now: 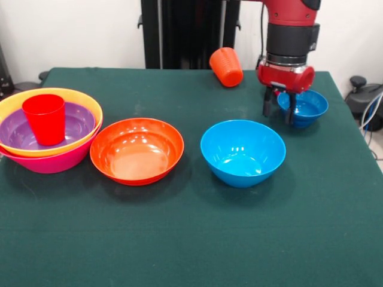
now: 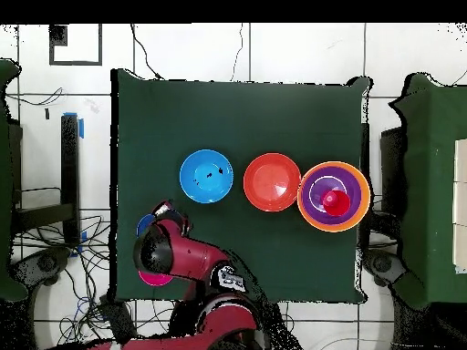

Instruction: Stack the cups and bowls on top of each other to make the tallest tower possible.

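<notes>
- While the gripper [image 1: 279, 110] is beside the small blue bowl, fingers parted, the orange cup [image 1: 226, 66] lies tipped over.
- Red cup [image 1: 45, 119] stands upright in the tower [image 1: 51, 128].

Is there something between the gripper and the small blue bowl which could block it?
Nothing visible does. In the front view the gripper is already down at the near rim of the small blue bowl, its fingers apart. The medium blue bowl sits nearer the camera, clear of it.
</notes>
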Tool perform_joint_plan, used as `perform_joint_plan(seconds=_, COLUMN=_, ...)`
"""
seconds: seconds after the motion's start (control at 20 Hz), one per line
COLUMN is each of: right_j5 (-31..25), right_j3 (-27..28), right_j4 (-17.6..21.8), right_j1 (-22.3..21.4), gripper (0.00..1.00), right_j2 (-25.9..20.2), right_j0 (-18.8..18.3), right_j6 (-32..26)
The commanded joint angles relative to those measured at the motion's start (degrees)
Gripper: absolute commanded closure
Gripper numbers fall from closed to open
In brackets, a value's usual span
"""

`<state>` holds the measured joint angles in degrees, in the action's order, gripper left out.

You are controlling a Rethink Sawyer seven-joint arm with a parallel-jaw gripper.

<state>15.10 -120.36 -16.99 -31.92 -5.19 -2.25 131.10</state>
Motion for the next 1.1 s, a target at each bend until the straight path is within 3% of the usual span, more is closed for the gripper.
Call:
perform_joint_plan(seconds=0.05, right_j5=-3.4, right_j3=-2.3, right_j4=1.6, right_j1=-5.5, gripper=0.00, right_j2=-9.9, right_j0=-2.4, right_j6=12.5)
perform_joint_plan(seconds=0.75, right_j5=-9.0, right_j3=-10.3, right_j4=-1.7, right_j1=-14.6, gripper=0.00, right_j2=-9.9, right_j0=-1.4, right_j6=13.2)
perform_joint_plan(seconds=1.1, right_j5=-2.3, right_j3=-10.1, right_j4=1.8, right_j1=-8.6, gripper=0.00, right_j2=-8.9, right_j0=-2.5, right_j6=11.8)
